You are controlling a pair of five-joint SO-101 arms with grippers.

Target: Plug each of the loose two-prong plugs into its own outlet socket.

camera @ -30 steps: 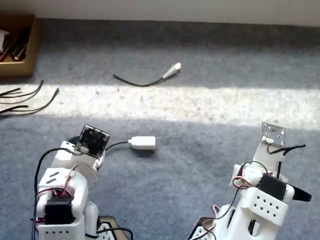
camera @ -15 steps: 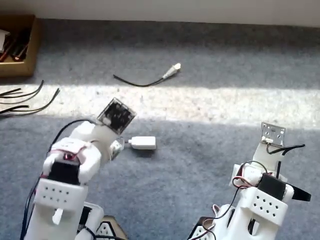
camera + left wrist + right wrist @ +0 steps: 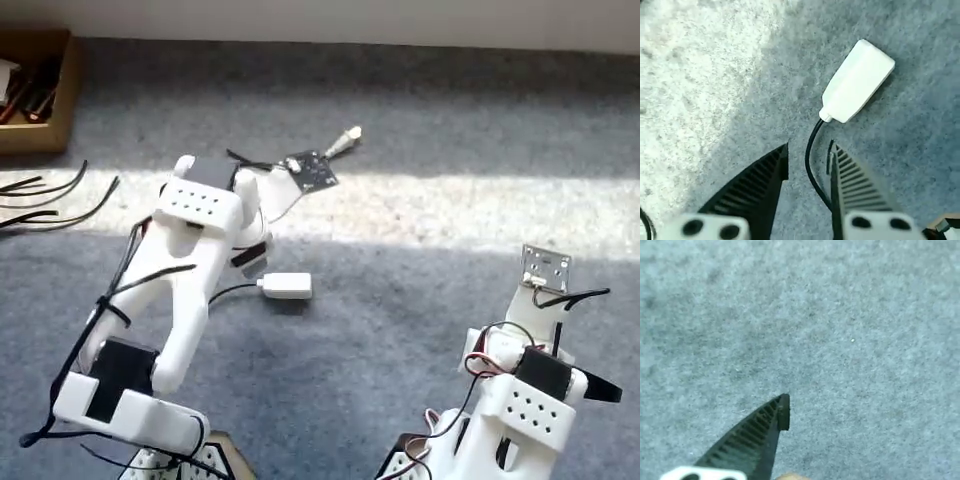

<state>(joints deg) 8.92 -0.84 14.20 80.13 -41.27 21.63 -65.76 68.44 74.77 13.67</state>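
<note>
Your left arm [image 3: 190, 290] is stretched out long from its base at the near left edge, with the links slanting forward and a little to the right. The left wrist [image 3: 245, 195] sits at the far end, bent over and tipped down. Your left pincer [image 3: 808, 150] faces straight down, and its two dark ribbed fingers [image 3: 760, 185] are parted by a narrow gap. Your right arm [image 3: 520, 400] sits folded low, close to its base at the near right, with the right wrist [image 3: 540, 290] angled forward. Your right pincer [image 3: 781, 416] aims down; its jaws stand wide open.
</note>
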